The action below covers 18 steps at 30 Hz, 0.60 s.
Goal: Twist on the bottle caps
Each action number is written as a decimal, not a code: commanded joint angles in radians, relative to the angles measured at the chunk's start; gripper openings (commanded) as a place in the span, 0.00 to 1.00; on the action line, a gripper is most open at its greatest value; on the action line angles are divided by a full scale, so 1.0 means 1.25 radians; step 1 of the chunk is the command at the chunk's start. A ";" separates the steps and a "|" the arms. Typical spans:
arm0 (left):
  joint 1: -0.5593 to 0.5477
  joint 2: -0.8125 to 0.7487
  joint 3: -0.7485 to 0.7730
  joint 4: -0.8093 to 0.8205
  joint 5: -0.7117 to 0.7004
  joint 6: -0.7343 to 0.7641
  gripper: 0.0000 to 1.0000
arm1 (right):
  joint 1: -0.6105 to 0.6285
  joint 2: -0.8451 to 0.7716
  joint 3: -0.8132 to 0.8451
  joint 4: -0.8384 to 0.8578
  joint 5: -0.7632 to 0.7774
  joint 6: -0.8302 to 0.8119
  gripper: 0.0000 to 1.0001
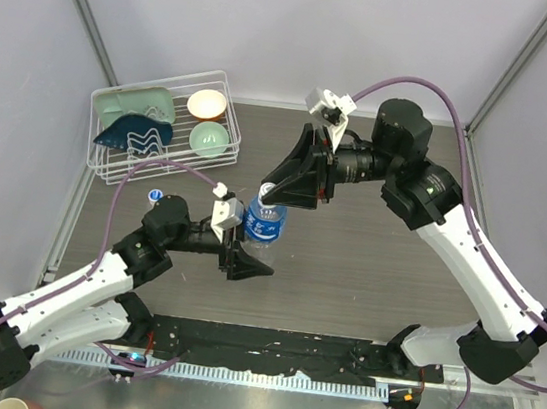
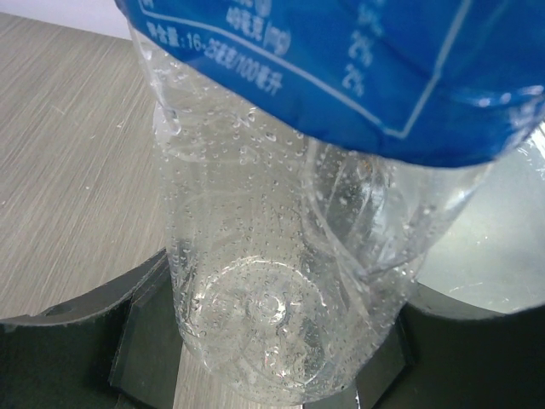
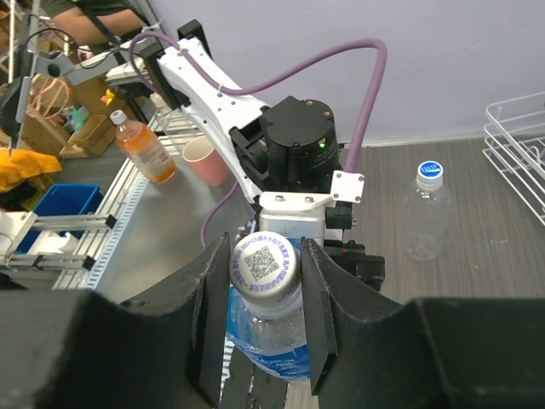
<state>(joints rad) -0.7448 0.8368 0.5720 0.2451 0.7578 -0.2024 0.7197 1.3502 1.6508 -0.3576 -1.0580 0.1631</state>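
Cap [image 3: 266, 264]: white, printed code on top, seated on the neck of the labelled bottle [image 1: 264, 225]. I cannot tell how far it is threaded.

Right end effector [image 1: 273, 192]: clenched on this cap, one finger pressed to each side of its rim. It reaches in from the side, and the wrist view looks at a slant onto the cap's top.

Key relation: the bottle's long axis runs crosswise to the line the fingers point, so the bottle is close to side-on to the right wrist. Judgement: a roll of that wrist would tip the cap, not turn it about the thread axis. Any tilt between cap and neck risks cross-threading.

Left end effector [image 1: 251, 257]: grasps the bottle's clear lower body below the blue label, coming in from the side, crosswise to that axis. The left wrist view shows the base between the dark fingers. Whether the base rests on the surface [image 1: 366, 267] I cannot tell.

Nearer arm: the right for the cap, with the left serving as brace.

Plain bottle [image 3: 426, 217]: stands upright on the surface, well apart to the left, with its own cap [image 3: 430, 173] already on the neck. Its tightness is unknown.
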 commanded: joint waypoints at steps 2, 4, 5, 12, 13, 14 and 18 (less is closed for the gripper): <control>0.022 -0.015 0.042 0.116 -0.065 -0.009 0.00 | 0.034 -0.005 0.002 -0.180 0.114 -0.051 0.19; 0.026 -0.017 0.043 0.123 -0.081 -0.005 0.00 | 0.049 -0.006 0.001 -0.194 0.182 -0.052 0.17; 0.030 -0.018 0.042 0.128 -0.091 -0.003 0.00 | 0.067 -0.010 -0.006 -0.197 0.210 -0.040 0.15; 0.050 -0.025 0.026 0.155 -0.183 0.024 0.00 | 0.193 -0.009 -0.019 -0.233 0.526 0.008 0.05; 0.051 -0.029 0.019 0.159 -0.190 0.029 0.00 | 0.205 -0.008 -0.017 -0.248 0.599 0.015 0.04; 0.052 -0.030 0.015 0.159 -0.204 0.032 0.00 | 0.219 -0.006 -0.015 -0.254 0.633 0.023 0.03; 0.056 -0.042 -0.004 0.161 -0.232 0.040 0.00 | 0.288 -0.006 -0.013 -0.284 0.785 0.056 0.01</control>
<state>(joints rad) -0.6949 0.8192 0.5491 0.2642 0.6102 -0.1471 0.9874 1.3022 1.6638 -0.4526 -0.3084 0.1551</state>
